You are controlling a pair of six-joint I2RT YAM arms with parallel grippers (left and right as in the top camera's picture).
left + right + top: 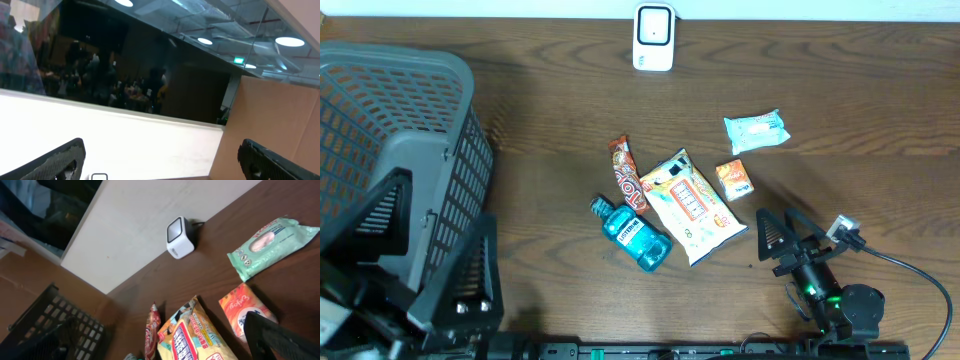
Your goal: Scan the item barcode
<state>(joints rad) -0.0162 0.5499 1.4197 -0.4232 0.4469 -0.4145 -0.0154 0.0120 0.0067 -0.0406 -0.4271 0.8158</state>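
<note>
A grey mesh basket (470, 170) stood at the left end of the tabletop (550, 110); the part of its inside that showed from overhead was bare grey plastic. One white scanner (654, 38) sat at the far edge, near the middle. Five goods lay loose on the tabletop between the scanner and the arms, none of them in the basket: one blue bottle (635, 235), one candy bar (628, 175), one snack bag (690, 205), one orange packet (734, 180) and one wipes pack (756, 131). The bottle lay on its side, its long axis slanted, with the cap toward the far left and the base toward the near right, against the near corner of the snack bag. The candy bar ran far to near just left of the bag, its near end close to the bottle's cap. The snack bag lay slanted from far left to near right. The orange packet lay just right of the bag, and the wipes pack lay farther back, its length roughly left to right. The left fingers (470, 275) hung wide apart high above the basket's right side, holding nothing. The right fingers (770, 240) were also spread wide, low over the tabletop near the bag's right corner, touching none of the goods.
</note>
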